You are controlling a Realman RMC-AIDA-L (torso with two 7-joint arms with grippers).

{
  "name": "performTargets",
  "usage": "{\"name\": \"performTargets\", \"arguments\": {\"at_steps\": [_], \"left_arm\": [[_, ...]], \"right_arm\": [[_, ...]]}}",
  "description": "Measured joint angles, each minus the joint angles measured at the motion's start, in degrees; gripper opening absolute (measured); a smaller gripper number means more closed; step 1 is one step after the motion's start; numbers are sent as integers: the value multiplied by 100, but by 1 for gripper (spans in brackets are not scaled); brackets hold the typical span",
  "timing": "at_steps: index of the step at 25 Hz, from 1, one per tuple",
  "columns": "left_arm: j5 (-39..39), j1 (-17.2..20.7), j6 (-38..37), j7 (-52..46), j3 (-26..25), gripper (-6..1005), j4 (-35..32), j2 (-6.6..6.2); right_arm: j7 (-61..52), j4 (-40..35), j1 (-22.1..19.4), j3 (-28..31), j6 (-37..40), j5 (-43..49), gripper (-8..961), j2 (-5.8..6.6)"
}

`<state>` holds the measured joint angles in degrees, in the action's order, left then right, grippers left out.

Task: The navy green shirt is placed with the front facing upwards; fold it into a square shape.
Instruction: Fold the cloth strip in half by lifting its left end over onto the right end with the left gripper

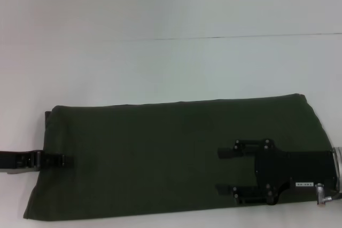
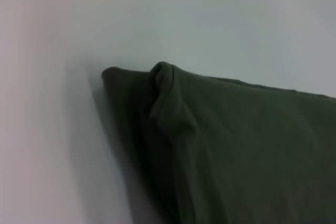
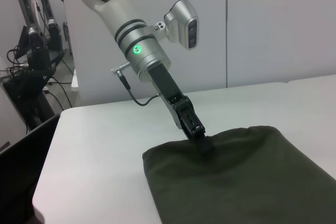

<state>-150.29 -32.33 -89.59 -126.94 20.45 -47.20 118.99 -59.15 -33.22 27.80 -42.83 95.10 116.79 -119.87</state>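
Note:
The navy green shirt (image 1: pixel 160 158) lies on the white table, folded into a long band running left to right, plain side up. My left gripper (image 1: pixel 57 159) is at the band's left end, shut on its edge; the right wrist view shows it pressing into the cloth (image 3: pixel 202 141). In the left wrist view that end of the shirt (image 2: pixel 241 150) has a raised pucker. My right gripper (image 1: pixel 219 170) hovers over the band's right part, pointing left, open, with nothing between its fingers (image 1: pixel 230 152).
The white table (image 1: pixel 171 68) stretches beyond the shirt. Its left edge (image 3: pixel 50 150) drops off to a floor area with dark equipment and cables (image 3: pixel 31 77). A wall stands behind.

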Motion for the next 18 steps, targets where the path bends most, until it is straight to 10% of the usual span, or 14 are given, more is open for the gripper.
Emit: {"name": "performTargets", "arguments": {"at_steps": [4,18], "left_arm": [[0,-17,-1,-23,62,713,-18,0],[1,-82,56,-5,74,76,-11,-10]], "right_arm": [[-5,0,0,-6,-1,0,745,0],[-9,0,-12,13,-1,1,745,0]]}}
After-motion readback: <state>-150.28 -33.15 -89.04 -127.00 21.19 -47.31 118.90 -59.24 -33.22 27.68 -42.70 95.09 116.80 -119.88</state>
